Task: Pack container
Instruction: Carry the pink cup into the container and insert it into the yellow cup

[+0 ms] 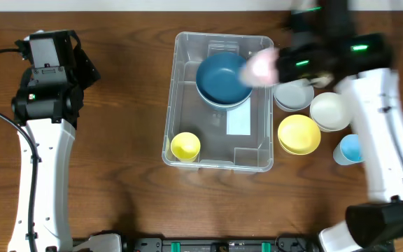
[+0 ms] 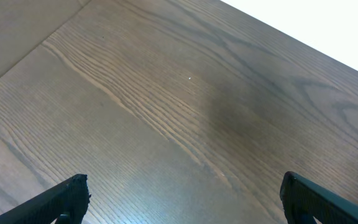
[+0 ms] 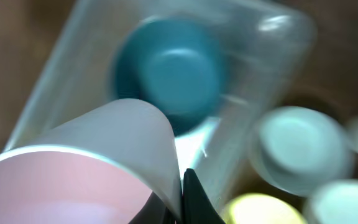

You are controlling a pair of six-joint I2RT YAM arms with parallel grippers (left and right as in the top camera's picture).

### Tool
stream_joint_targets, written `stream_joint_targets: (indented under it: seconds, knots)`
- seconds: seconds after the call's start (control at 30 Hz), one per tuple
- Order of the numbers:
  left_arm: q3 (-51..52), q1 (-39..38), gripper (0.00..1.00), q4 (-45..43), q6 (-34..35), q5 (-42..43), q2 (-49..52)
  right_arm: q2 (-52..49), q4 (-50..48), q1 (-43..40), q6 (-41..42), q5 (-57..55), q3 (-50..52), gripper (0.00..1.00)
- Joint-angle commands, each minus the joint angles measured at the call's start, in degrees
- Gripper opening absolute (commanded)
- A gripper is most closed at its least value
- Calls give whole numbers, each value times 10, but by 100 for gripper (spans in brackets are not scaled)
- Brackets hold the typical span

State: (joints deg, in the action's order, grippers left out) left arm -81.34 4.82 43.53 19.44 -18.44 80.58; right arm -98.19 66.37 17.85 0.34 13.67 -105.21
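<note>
Overhead view: right gripper [image 1: 280,64], blurred, holds a pink cup [image 1: 261,68] over the far right part of the container [image 1: 177,105], a clear bin standing on the table [image 1: 124,175]. Just left of this gripper and below it, a blue bowl [image 1: 221,80] lies inside the container. Farther off, toward the near left corner, a yellow cup [image 1: 185,145] stands inside as well. A white label [image 1: 238,122] shows on the container floor nearer than the bowl. On the near side of the gripper, outside the right wall, a grey bowl [image 1: 294,94], a white bowl [image 1: 329,110], a yellow bowl [image 1: 299,133] and a light blue cup [image 1: 348,148] sit close together; whether they touch cannot be told.

Right wrist view: jaws drawn narrow on the pink cup's wall near its rim, with one dark finger [image 3: 191,196] against the outside. The cup's open mouth faces the camera. The blue bowl and container lie blurred beyond the cup.

Left wrist view: left gripper [image 2: 185,199], jaws spread wide, hangs over bare wood. The container lies well apart, to this gripper's right.
</note>
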Motion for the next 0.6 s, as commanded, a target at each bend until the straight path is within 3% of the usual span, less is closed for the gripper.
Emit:
stream_joint_targets:
  seconds: [0.0,0.27,0.57]
  knots:
    - [-7,3,98,2,-5,-12,-3,-14,1,89,-8,-44,0,1]
    - [-7,3,98,2,-5,-12,-2,-78,-7,257,-8,-144,0,1]
    - [-7,3,98,2,-5,-12,-2,-117,3,302,1,-151,0,1]
